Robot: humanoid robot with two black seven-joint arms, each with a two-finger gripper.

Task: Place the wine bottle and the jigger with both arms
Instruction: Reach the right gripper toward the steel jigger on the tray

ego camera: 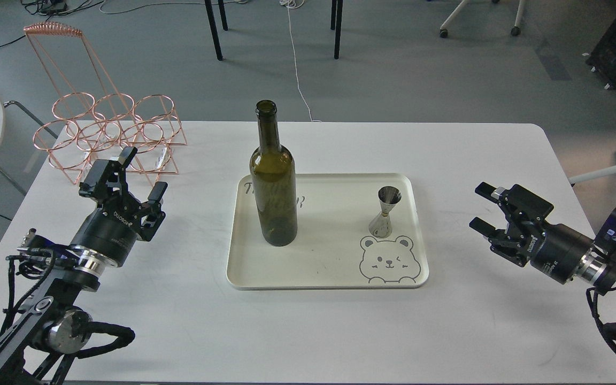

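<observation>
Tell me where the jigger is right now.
In the head view, the jigger stands upright on the right part of the cream tray, just above the printed bear and right of the wine bottle.

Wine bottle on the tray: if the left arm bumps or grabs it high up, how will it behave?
The wine bottle stands upright on the cream tray, tall over a narrow base, so a push near the neck would probably tip it. Its glossy glass looks rigid but likely slippery and breakable. It appears empty, so perhaps moderately light. Gripping the wide body seems safer.
</observation>
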